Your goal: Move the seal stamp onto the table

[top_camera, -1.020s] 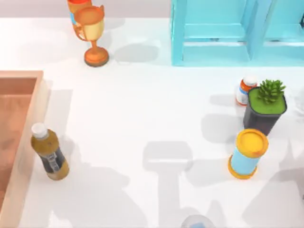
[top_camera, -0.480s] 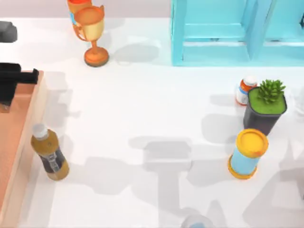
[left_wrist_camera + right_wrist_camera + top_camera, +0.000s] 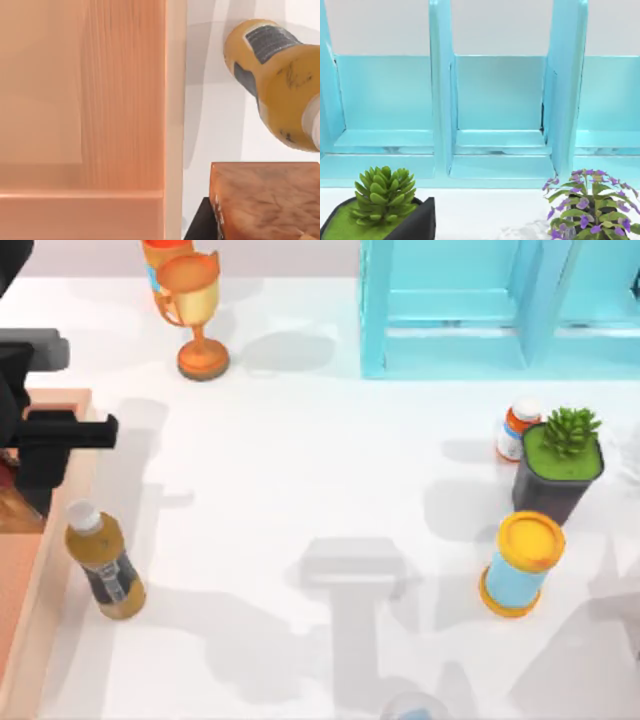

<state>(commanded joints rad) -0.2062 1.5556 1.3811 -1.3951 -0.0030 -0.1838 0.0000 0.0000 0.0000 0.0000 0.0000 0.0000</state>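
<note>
My left gripper (image 3: 35,485) hangs over the right rim of the wooden tray (image 3: 62,540) at the table's left edge. It is shut on the seal stamp (image 3: 18,505), whose tan-orange body peeks out under the black fingers. In the left wrist view the seal stamp (image 3: 267,200) is close up beside one black finger (image 3: 201,225), above the tray rim (image 3: 175,100) and the white table (image 3: 210,125). The table (image 3: 300,460) spreads out to the right of the gripper.
An amber bottle (image 3: 105,565) lies just right of the tray, close to the gripper. A trophy cup (image 3: 195,315) stands at the back left and a light blue shelf unit (image 3: 480,310) at the back right. On the right are a potted succulent (image 3: 560,465), a small bottle (image 3: 517,430) and a blue can (image 3: 520,565).
My left arm has come into view from the left and moved right and toward the front, over the tray's rim, with the seal stamp in its grip.
</note>
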